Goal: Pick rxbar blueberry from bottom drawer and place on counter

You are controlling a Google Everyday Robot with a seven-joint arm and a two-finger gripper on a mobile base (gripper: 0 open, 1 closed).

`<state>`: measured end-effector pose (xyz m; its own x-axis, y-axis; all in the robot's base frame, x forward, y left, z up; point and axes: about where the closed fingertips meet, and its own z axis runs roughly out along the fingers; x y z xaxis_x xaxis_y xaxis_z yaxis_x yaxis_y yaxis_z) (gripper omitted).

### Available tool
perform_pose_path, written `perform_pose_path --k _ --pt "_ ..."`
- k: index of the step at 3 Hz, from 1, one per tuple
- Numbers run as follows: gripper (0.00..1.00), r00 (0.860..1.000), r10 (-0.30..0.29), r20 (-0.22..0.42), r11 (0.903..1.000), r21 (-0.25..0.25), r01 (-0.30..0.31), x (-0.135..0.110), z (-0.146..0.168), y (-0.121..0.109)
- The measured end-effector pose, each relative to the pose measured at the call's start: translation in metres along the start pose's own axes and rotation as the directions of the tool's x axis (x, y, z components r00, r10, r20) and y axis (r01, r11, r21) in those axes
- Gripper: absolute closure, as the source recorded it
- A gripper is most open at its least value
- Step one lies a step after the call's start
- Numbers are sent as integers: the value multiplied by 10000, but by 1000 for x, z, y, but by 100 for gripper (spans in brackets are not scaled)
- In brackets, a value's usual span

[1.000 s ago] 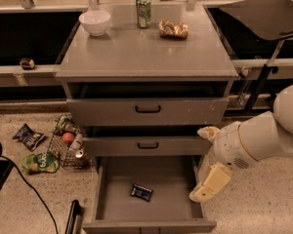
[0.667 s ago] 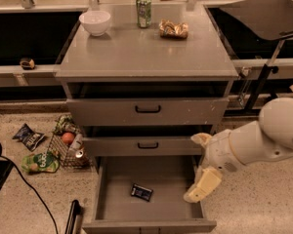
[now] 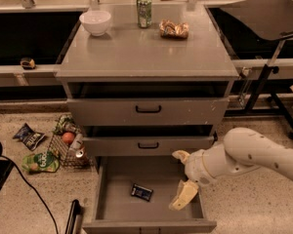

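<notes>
The rxbar blueberry, a small dark bar with pale lettering, lies flat on the floor of the open bottom drawer, left of centre. My gripper is at the drawer's right side, over its inner right edge, to the right of the bar and apart from it. Its two pale fingers are spread wide, one low in the drawer and the other up near the middle drawer's front. It holds nothing. The grey counter is the cabinet's top.
On the counter stand a white bowl, a green can and a gold-brown snack bag. A wire basket and snack bags lie on the floor at left. A black tray on a stand is at right.
My arm has moved left and lower, bringing the gripper from beside the drawer's right wall to inside its right edge. The bar has not moved.
</notes>
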<state>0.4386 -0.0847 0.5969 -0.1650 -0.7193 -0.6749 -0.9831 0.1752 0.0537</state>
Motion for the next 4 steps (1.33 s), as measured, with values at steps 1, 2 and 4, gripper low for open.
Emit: perform_pose_path --k 1,2,4 --pt "0 9973 -599 431 9982 -67 602 24 87 -5" --pt "0 9973 -599 431 9982 -67 602 24 87 -5" --pt "0 9919 -178 1257 9998 68 171 74 135 -41"
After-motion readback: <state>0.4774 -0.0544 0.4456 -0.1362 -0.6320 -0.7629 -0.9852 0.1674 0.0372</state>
